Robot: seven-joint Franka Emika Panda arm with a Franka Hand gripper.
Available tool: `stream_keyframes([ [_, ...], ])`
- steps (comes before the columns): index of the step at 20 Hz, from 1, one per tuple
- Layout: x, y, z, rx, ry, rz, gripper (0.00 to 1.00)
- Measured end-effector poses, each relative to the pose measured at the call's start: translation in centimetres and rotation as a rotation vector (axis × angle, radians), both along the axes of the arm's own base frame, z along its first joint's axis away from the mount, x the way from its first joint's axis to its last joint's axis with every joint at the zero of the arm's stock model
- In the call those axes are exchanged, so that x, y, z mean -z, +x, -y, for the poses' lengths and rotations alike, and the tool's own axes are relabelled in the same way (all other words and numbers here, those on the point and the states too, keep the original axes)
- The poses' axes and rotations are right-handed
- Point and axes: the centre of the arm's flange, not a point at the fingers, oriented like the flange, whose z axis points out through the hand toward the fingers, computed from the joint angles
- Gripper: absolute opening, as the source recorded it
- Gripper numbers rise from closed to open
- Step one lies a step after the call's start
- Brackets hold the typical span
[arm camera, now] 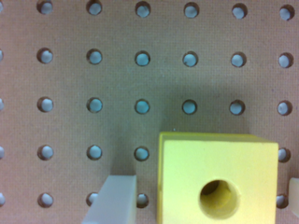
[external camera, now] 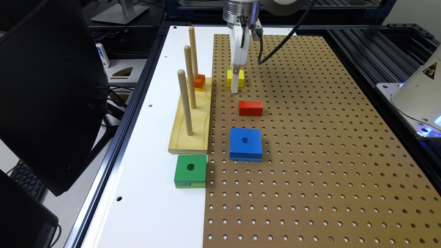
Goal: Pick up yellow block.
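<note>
The yellow block [external camera: 240,78], small and square with a round centre hole, lies flat on the brown pegboard [external camera: 310,137] toward the back. My gripper [external camera: 235,82] is lowered straight over it, its white tip reaching down to the board. In the wrist view the yellow block [arm camera: 219,179] sits between my two fingers. One pale finger [arm camera: 114,200] stands a small gap away from the block's side, and a sliver of the other finger [arm camera: 294,191] shows past the opposite side. My gripper [arm camera: 203,203] is open around the block, not pressing on it.
A red block [external camera: 250,107] and a larger blue block [external camera: 245,144] lie in a line nearer on the pegboard. A pale wooden peg base [external camera: 191,124] with three upright pegs holds a small orange block [external camera: 198,82]. A green block [external camera: 190,170] lies on the white strip.
</note>
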Motion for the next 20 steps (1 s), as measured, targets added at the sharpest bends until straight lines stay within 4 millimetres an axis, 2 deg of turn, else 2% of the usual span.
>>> stream_keyframes([
  [13, 0.04, 0.0, 0.0, 0.0, 0.0, 0.0, 1.0],
  [14, 0.03, 0.0, -0.01, 0.0, 0.0, 0.0, 0.0],
  [20, 0.02, 0.0, -0.01, 0.0, 0.0, 0.0, 0.0],
])
